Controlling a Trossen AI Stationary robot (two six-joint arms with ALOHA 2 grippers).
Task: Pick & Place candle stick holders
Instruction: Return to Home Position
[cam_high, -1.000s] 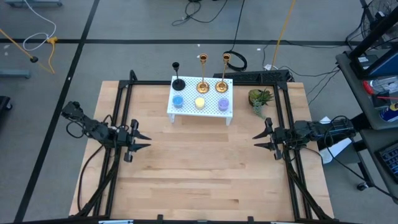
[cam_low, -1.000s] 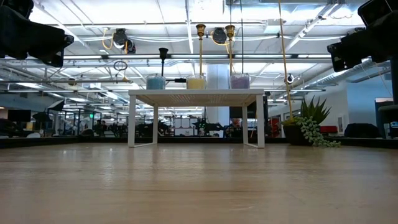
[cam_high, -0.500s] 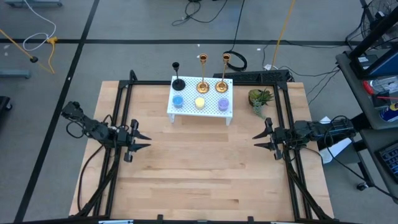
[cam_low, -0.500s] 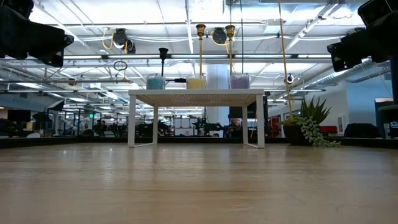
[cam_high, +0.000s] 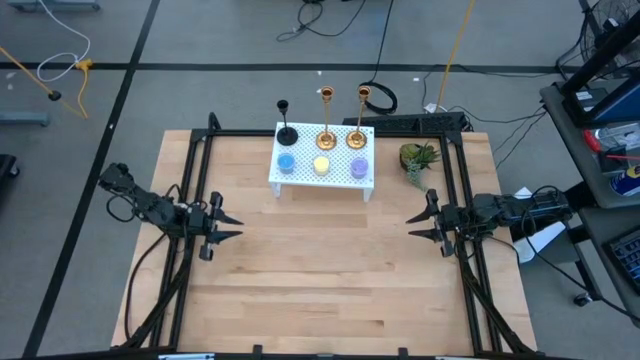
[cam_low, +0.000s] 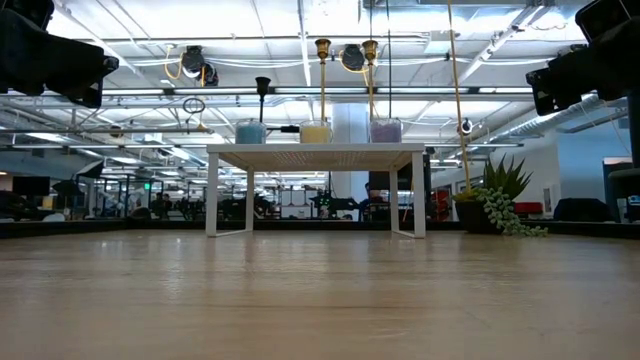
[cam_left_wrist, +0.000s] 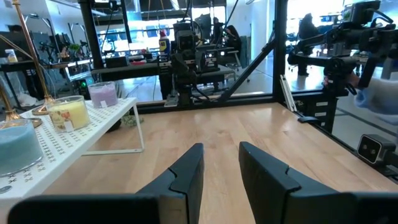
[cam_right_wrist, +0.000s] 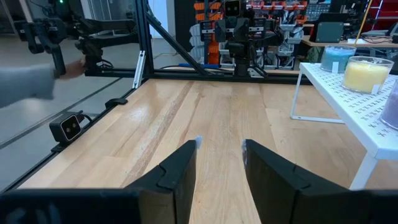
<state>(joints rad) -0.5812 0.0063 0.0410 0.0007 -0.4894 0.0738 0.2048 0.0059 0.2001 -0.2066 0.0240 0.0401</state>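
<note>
Candle stick holders (cam_high: 326, 138), one black and two gold, all upright on white rack (cam_high: 300, 178) at table (cam_high: 320, 290) far edge, behind candles (cam_high: 321, 165). Left pincer (cam_high: 237, 228) and right pincer (cam_high: 410, 228) apart, empty, near side edges. Placing looks complete.

In the low view, the round bases of the two shiny gold candle stick holders (cam_low: 322, 48) are hiding behind the round yellow candle (cam_low: 315, 132) and the round purple candle (cam_low: 385, 131), and the black candle stick holder (cam_low: 262, 84) is showing only stem and cup above the round blue candle (cam_low: 250, 132). The dark left arm (cam_low: 50, 55) and right arm (cam_low: 590, 60) are being cropped at its upper corners. The left wrist view's edge is cutting through the blue candle and the white perforated rack (cam_left_wrist: 93, 121). In the right wrist view, a grey shape (cam_right_wrist: 28, 84) beyond the light wooden counter (cam_right_wrist: 205, 118) is smearing past recognition.
</note>
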